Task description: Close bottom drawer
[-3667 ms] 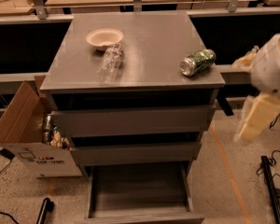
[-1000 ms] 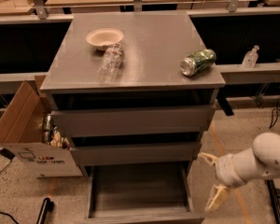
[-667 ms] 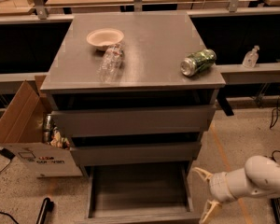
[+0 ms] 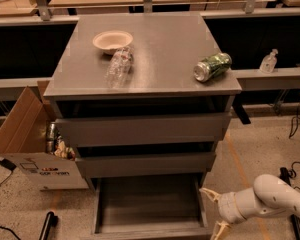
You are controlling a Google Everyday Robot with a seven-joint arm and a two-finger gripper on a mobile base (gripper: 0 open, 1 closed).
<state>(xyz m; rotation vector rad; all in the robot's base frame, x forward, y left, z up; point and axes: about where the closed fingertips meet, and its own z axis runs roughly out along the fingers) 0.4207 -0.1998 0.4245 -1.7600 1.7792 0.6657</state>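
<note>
At lower right the pale two-finger claw (image 4: 214,210), fingers spread, was positioned just right of the front end of the pulled-out shallow grey wood-grain bottom drawer (image 4: 147,205).

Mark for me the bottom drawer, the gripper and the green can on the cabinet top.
bottom drawer (image 4: 147,201), camera view, on its bare inner floor.
gripper (image 4: 210,213), camera view, midway between its spread jaws, beside the drawer's right wall.
green can (image 4: 212,66), camera view, on its side wall.
</note>
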